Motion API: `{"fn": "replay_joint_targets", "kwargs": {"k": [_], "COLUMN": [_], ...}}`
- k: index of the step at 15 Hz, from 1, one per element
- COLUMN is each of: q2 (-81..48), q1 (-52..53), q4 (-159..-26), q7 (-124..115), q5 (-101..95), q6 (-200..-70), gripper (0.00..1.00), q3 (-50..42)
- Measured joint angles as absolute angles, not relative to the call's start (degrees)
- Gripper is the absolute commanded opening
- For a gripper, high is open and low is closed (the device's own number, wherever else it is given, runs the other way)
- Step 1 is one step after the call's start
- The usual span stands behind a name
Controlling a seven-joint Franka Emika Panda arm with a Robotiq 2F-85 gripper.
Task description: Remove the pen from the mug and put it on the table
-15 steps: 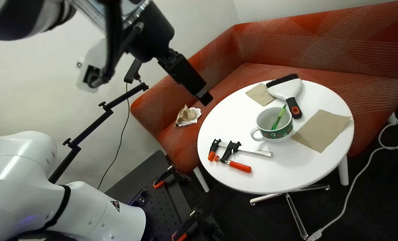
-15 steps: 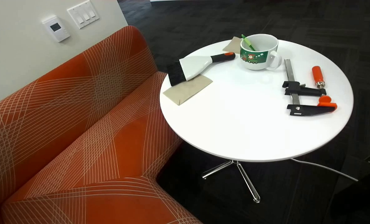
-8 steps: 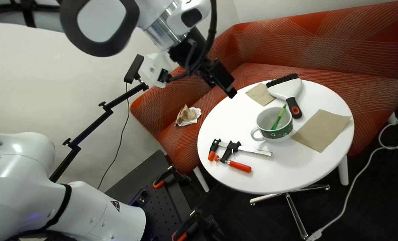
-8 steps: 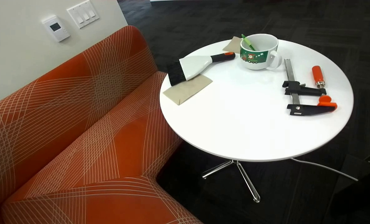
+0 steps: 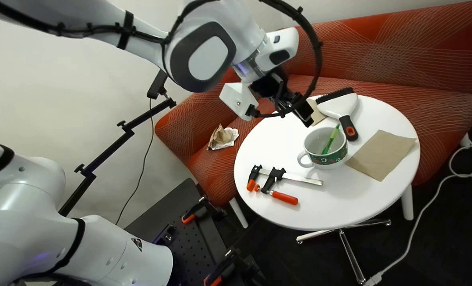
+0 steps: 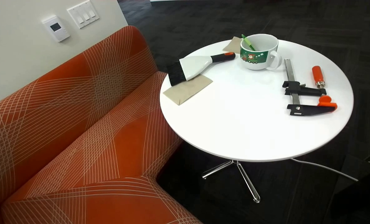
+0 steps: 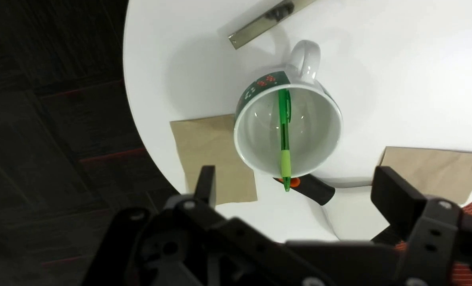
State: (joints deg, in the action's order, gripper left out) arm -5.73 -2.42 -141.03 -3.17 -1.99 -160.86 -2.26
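The mug (image 5: 318, 146) is whitish with a green printed band and stands upright on the round white table (image 5: 339, 202). It also shows in an exterior view (image 6: 256, 57) and in the wrist view (image 7: 311, 127). The green pen (image 5: 331, 141) leans inside the mug, its light-green grip end sticking out over the rim. In the wrist view the pen (image 7: 285, 159) crosses the mug, tip towards my gripper (image 7: 295, 174). My gripper is open with nothing between its fingers. In an exterior view my gripper (image 5: 307, 121) hangs above the table, up and left of the mug, apart from it.
A brush (image 5: 341, 108) with a black handle lies close beside the mug. Flat tan sheets (image 5: 381, 155) lie near it. A bar clamp (image 5: 303, 178) with orange parts lies on the handle side. A red-orange sofa (image 5: 379, 59) stands along the table.
In an exterior view the arm and gripper have swung right and now stand over the table, closer to the mug. The mug, pen and other objects have not moved.
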Motion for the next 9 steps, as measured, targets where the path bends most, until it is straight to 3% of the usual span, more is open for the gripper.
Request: {"fn": "replay_joint_targets", "kwargs": {"k": [9], "q2": [-15.58], "q1": [-1.16], "q4": [-134.75], "q7": [-6.4], "q5": [-2.15], "q6": [-163.9], "gripper": [1.0], "q3": [-3.13]}}
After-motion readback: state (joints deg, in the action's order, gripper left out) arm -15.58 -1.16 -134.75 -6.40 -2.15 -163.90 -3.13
